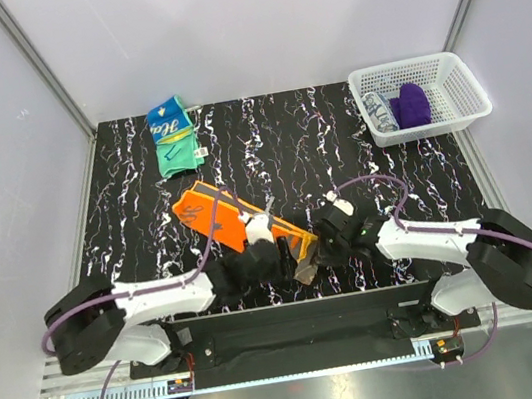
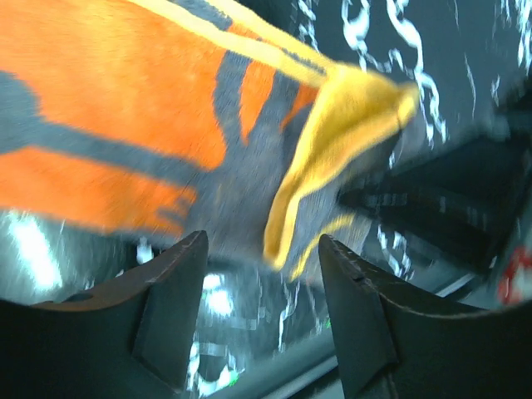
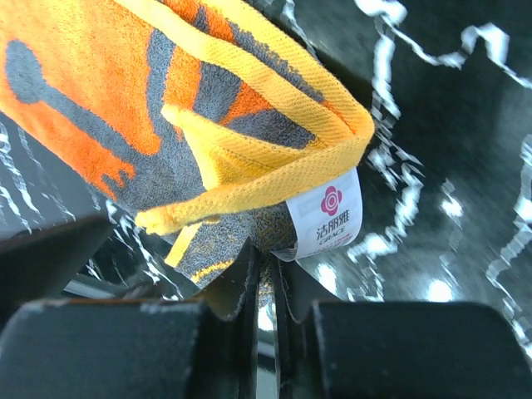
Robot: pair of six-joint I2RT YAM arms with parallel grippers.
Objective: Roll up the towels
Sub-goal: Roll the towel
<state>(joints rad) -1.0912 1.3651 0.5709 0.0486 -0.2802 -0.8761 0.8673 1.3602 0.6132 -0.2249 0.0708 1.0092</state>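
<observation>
The orange towel (image 1: 218, 215) with dark grey marks and yellow trim lies slantwise in the middle of the mat, its near right end lifted and folded over. My right gripper (image 1: 311, 258) is shut on that end's corner; in the right wrist view the jaws (image 3: 268, 270) pinch the grey cloth just under the white label (image 3: 330, 218). My left gripper (image 1: 272, 249) is open beside it; in the left wrist view its fingers (image 2: 184, 278) straddle the space under the towel's hanging yellow edge (image 2: 307, 183), not touching it. The teal-green, blue and yellow towel (image 1: 175, 133) lies crumpled at the far left.
A white lattice basket (image 1: 450, 79) stands at the far right and holds a purple cloth (image 1: 411, 106) and a rolled patterned cloth (image 1: 381, 112). The black marbled mat (image 1: 288, 145) covers the table. Grey walls close in the sides and back.
</observation>
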